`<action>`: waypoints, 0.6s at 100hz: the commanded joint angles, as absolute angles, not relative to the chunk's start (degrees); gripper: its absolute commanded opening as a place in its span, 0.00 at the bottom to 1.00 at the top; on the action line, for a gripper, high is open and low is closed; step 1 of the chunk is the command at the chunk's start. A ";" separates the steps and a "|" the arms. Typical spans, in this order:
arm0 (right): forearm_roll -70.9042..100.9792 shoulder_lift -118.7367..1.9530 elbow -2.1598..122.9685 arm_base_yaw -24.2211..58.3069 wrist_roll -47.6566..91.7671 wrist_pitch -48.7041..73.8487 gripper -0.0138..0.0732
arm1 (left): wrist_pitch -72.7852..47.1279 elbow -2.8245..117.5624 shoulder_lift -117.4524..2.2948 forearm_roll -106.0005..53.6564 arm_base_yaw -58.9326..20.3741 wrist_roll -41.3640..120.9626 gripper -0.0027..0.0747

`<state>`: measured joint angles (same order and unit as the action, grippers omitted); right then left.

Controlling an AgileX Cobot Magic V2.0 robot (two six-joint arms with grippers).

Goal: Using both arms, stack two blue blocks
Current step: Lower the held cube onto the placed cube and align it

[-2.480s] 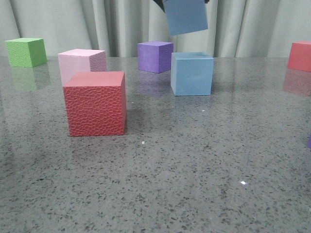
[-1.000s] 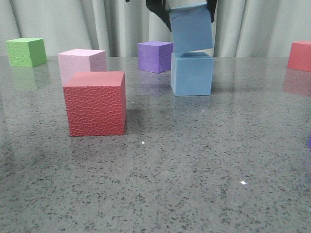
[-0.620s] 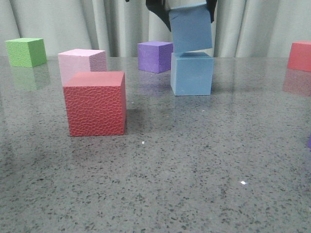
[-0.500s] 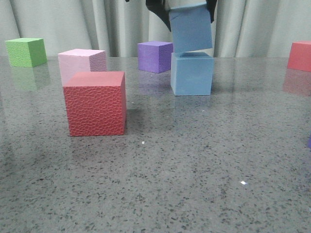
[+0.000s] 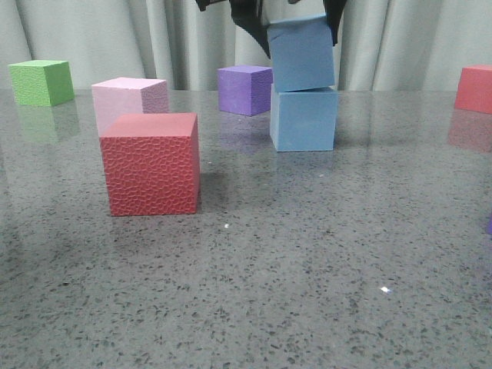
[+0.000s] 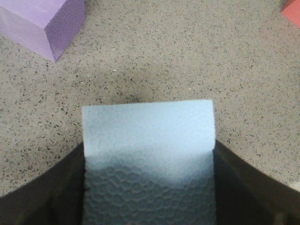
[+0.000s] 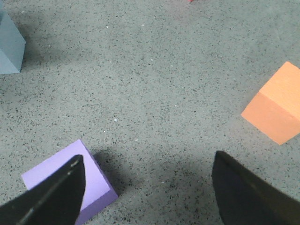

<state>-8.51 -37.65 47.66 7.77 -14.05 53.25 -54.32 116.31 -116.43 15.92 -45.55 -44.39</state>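
My left tool (image 5: 300, 15), clenched on the upper blue block (image 5: 302, 54), holds it squarely atop the lower blue block (image 5: 304, 119), touching.

Stack of two blue blocks (image 5: 303, 84), far centre, upper one clamped by left gripper (image 5: 296, 19).
Obstacles: purple cube (image 5: 244, 89) behind stack at 10–11 o'clock, clear gap between; pink cube (image 5: 129, 100) and red cube (image 5: 151, 163) farther out at 8 o'clock; green cube (image 5: 41, 81) far left; red cube (image 5: 473, 88) far right.
Free room: table (image 5: 307, 261) open at 6 o'clock and 3 o'clock.
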 commanded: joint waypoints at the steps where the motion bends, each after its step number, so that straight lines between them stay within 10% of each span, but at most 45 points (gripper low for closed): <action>1: -9.22 -37.66 49.00 7.52 -13.59 49.52 0.80 | -51.94 118.16 -113.20 17.24 -45.98 -44.82 0.41; 60: -9.22 -37.66 49.00 7.52 -13.59 49.52 0.80 | -51.40 118.16 -113.20 17.23 -45.98 -44.82 0.48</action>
<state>-8.51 -37.65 47.66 7.77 -14.05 53.25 -54.45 116.31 -116.43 16.23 -45.55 -44.39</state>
